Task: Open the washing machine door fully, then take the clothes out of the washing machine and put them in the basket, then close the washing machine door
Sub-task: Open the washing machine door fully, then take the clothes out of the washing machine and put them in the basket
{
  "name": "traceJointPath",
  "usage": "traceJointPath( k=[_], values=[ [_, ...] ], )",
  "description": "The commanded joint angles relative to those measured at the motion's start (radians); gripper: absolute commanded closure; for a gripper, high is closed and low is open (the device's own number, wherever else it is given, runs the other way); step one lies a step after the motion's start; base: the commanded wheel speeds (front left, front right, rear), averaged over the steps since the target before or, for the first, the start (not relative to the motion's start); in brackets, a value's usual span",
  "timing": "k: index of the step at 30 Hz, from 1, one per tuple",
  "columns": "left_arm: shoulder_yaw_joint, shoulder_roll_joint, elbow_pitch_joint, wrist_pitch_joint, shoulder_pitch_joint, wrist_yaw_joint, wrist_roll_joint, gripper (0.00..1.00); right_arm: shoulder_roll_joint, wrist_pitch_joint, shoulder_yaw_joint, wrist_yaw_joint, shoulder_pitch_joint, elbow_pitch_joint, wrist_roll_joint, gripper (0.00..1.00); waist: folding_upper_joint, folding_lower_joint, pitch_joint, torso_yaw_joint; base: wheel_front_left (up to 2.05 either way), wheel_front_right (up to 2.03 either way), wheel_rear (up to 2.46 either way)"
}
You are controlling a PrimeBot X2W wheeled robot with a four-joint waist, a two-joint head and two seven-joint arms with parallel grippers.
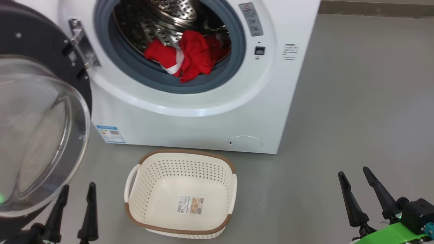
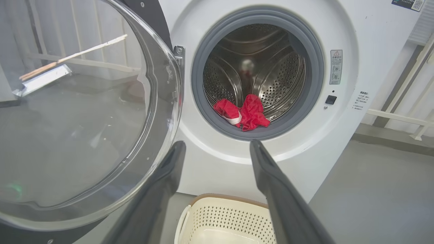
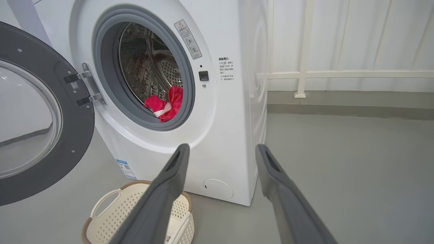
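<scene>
The white washing machine [image 1: 217, 115] stands ahead with its door [image 1: 37, 135] swung wide to the left, glass bowl facing me. Red clothes [image 1: 190, 56] with white trim lie at the drum's front lip, also seen as clothes [image 2: 242, 113] and clothes [image 3: 166, 106]. The cream basket [image 1: 149, 176] sits on the floor before the machine, with nothing in it. My left gripper [image 1: 78, 191] hangs open at the lower left, right by the door's glass. My right gripper [image 1: 356, 176] is open at the lower right, well away from the machine. Both hold nothing.
Grey floor [image 1: 356, 101] stretches wide to the right of the machine. A white railing and wall panels [image 3: 339, 73] run behind the machine's right side. The door hinge [image 1: 79, 42] juts out at the opening's left edge.
</scene>
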Motion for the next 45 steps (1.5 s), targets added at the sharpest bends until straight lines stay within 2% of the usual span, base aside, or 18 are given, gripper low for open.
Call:
traceJointPath(
  k=[1, 12, 18, 45],
  values=[
    [0.028, 0.028, -0.027, -0.005, -0.008, 0.002, -0.005, 0.0, -0.013, -0.009, 0.012, 0.008, 0.004, -0.027, -0.012, 0.0, 0.0, 0.0, -0.006, -0.023, 0.0, 0.0, 0.0],
    [-0.032, 0.027, -0.053, -0.005, 0.021, 0.002, -0.025, 0.0, -0.011, -0.009, -0.008, 0.008, 0.025, -0.033, -0.007, 0.0, 0.0, 0.0, -0.023, -0.118, 0.0, 0.0, 0.0],
    [-0.049, 0.025, -0.059, -0.005, 0.028, 0.002, -0.032, 0.0, -0.008, -0.009, -0.024, 0.008, 0.04, -0.039, -0.005, 0.0, 0.0, 0.0, -0.026, -0.144, 0.0, 0.0, 0.0],
    [-0.074, 0.041, -0.064, -0.005, 0.006, 0.002, -0.038, 0.0, 0.001, -0.009, -0.028, 0.008, 0.029, -0.044, -0.013, 0.0, 0.0, 0.0, -0.012, -0.141, 0.0, 0.0, 0.0]
  ],
)
